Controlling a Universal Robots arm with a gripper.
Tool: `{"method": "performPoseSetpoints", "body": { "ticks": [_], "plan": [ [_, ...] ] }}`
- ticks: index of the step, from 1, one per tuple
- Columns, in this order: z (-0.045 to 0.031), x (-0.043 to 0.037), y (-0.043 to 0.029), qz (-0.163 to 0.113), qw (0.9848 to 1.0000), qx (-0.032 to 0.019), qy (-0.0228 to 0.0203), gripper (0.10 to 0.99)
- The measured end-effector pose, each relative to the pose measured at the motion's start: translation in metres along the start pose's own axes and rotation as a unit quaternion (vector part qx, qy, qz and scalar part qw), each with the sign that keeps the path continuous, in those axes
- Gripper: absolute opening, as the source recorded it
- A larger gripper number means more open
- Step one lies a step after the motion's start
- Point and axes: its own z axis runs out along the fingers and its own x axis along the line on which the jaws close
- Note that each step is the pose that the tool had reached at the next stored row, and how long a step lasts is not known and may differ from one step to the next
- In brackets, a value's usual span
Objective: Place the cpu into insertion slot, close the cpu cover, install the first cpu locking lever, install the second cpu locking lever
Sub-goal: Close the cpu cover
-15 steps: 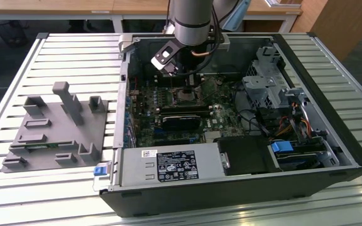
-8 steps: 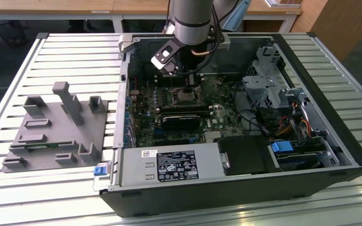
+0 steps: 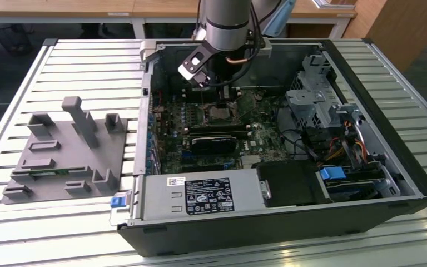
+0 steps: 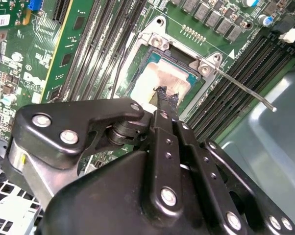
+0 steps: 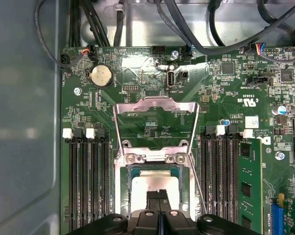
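The cpu [image 5: 155, 183], a square chip with a dull silver-tan top, lies flat in the insertion slot [image 5: 128, 188] on the green board, also seen as cpu [image 4: 159, 78] and cpu [image 3: 219, 114]. The cpu cover [image 5: 155, 101], a thin silver frame with a large window, stands flipped back open from its hinge. A thin locking lever [image 4: 245, 88] sticks out free beside the socket, visible too as lever [image 5: 198, 188]. My gripper [image 4: 166, 96] hangs directly over the chip with its black fingers shut together; I cannot tell if the tips touch it. Gripper [image 5: 159, 196] and gripper [image 3: 226, 103] sit inside the case.
Black memory slots [image 5: 86, 181] flank the socket on both sides, with a green memory stick [image 5: 249, 181]. Cables [image 5: 186, 29] run along the case wall. Outside, a grey fixture [image 3: 65, 150] sits on the slatted table at the exterior view's left. The drive cage [image 3: 321, 100] stands at the exterior view's right.
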Motion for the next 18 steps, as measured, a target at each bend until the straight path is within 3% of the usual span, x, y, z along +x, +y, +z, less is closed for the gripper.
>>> {"method": "performPoseSetpoints", "body": {
  "ticks": [14,18],
  "plan": [
    [-0.0072,0.0008,-0.0001,0.000,1.0000,0.0004,-0.0004,0.122],
    [-0.0129,0.0009,0.0000,0.000,1.0000,0.0004,-0.0004,0.122]
  ]
}}
